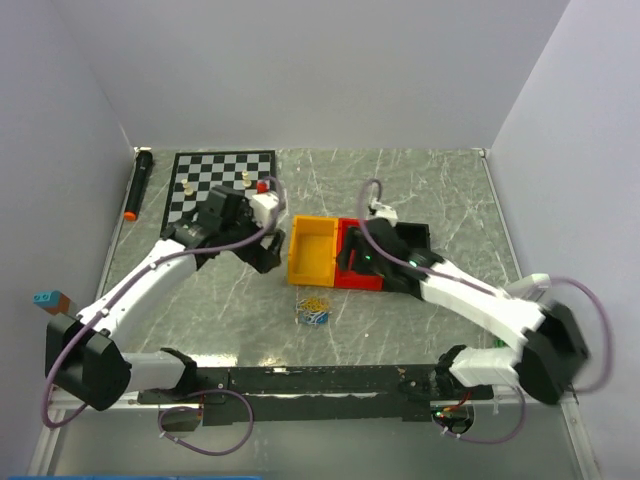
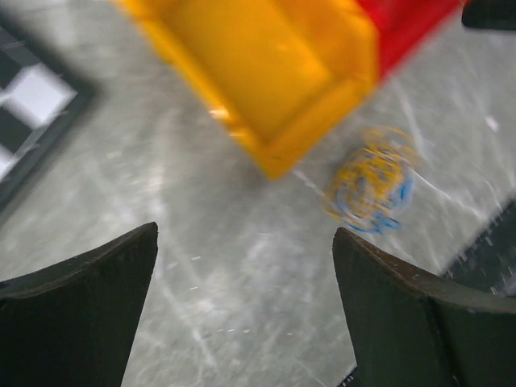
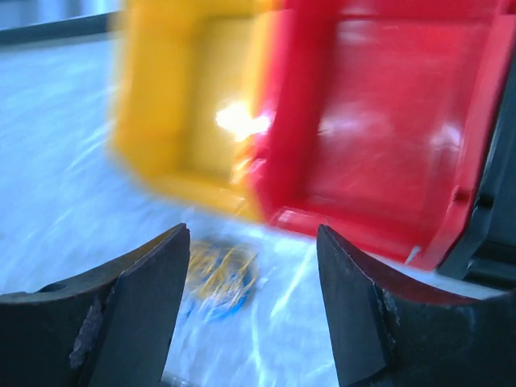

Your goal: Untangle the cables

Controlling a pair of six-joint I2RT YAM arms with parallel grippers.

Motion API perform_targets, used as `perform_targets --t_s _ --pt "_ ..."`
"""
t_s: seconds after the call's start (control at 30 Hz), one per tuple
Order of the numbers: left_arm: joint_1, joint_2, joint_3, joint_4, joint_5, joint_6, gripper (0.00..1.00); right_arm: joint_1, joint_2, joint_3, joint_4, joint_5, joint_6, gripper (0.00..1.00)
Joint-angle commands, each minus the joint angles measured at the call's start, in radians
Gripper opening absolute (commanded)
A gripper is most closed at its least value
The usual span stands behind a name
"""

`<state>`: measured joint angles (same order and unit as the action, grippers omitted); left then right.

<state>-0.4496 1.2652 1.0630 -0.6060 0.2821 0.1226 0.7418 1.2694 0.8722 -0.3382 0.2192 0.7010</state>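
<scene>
Both sets of jaws gape wide and empty, cables (image 1: 313, 311) bunched on the counter (image 1: 450, 200) toward its near edge just beside the yellow bin (image 1: 311, 252), so we'd pinch a different-coloured strand each side and pull apart gently.
</scene>
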Motion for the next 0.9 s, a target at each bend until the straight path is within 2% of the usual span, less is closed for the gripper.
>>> perform_targets --t_s 0.0,0.13,0.2,0.33,0.53,0.67,0.77,0.87 --pt "-0.124 0.005 -0.063 0.052 0.115 0.068 0.91 0.010 -0.209 -0.194 0.174 -0.243 -0.116 0.69" --pt "-0.225 0.106 -0.081 0.093 0.060 0.057 0.85 0.011 -0.223 -0.341 0.234 -0.340 -0.103 0.55" --pt "-0.285 0.157 -0.089 0.114 0.020 0.045 0.84 0.011 -0.200 -0.375 0.277 -0.351 -0.107 0.51" --pt "-0.351 0.232 -0.066 0.132 -0.053 0.045 0.85 0.011 -0.174 -0.414 0.332 -0.362 -0.107 0.51" --pt "-0.353 0.272 -0.026 0.143 -0.077 0.032 0.81 0.011 -0.159 -0.427 0.401 -0.392 -0.130 0.52" --pt "-0.354 0.283 -0.041 0.155 -0.054 0.025 0.66 0.013 -0.153 -0.466 0.452 -0.414 -0.144 0.52" --pt "-0.353 0.298 -0.037 0.137 -0.009 0.026 0.44 0.013 -0.159 -0.544 0.606 -0.475 -0.158 0.50" --pt "-0.354 0.329 -0.021 0.097 0.054 0.041 0.37 0.013 -0.179 -0.683 0.863 -0.497 -0.135 0.54"
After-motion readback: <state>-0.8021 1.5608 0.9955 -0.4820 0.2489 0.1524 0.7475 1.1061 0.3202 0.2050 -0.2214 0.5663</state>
